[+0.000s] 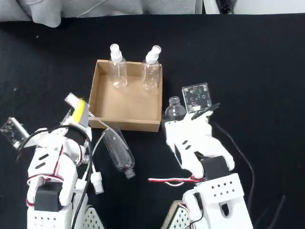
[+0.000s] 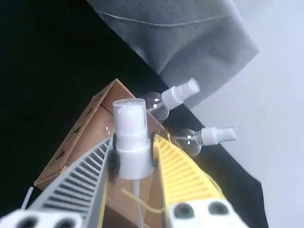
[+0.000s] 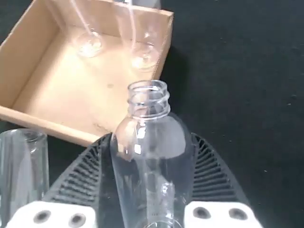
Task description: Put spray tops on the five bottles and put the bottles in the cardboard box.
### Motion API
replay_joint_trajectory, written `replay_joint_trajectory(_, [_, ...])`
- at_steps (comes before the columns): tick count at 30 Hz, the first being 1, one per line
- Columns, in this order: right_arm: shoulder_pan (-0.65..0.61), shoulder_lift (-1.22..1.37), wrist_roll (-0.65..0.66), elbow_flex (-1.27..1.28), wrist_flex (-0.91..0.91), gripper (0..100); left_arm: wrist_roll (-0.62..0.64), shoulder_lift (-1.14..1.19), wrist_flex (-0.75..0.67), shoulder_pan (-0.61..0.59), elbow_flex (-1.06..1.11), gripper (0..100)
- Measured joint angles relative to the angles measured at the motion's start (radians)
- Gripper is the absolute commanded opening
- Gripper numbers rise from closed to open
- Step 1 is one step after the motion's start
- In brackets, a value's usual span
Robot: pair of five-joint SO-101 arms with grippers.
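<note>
- The table is covered with a black cloth [image 1: 248, 71].
- A grey sheet [image 1: 43, 12] lies bunched up at the far edge of the table, with a pale floor or wall behind it.
- The box [image 1: 126, 112] sits in the middle of the table, open side up.
- Two bottles [image 1: 117, 67] [image 1: 151, 67] stand in the box against its far wall. Each has a white spray top on.
- The left claw [image 2: 133, 147] is by the near left corner of the box. It is pinched tight on a white top [image 2: 130, 137], whose thin tube hangs down between the fingers.
- The right claw [image 3: 151, 142] is closed around an open bottle [image 3: 152, 166]. This bottle stands up straight, just beside the near right corner of the box, with no top on.
- A third bottle [image 1: 118, 152] lies on its side on the cloth, between the two arms and just in front of the box. It has no top either.
</note>
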Motion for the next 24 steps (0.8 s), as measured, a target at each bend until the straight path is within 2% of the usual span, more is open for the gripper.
replay_joint_trajectory(11, [-0.118,-0.002,0.000,0.014,0.000,9.2,0.035,0.000,0.000,-0.046,0.000,3])
replay_joint_trajectory(17, [-0.137,-0.003,0.000,0.015,0.000,9.2,0.107,0.000,0.000,-0.123,0.000,3])
replay_joint_trajectory(24, [-0.138,-0.233,0.000,0.046,0.068,9.4,0.129,0.000,0.000,-0.123,0.000,3])
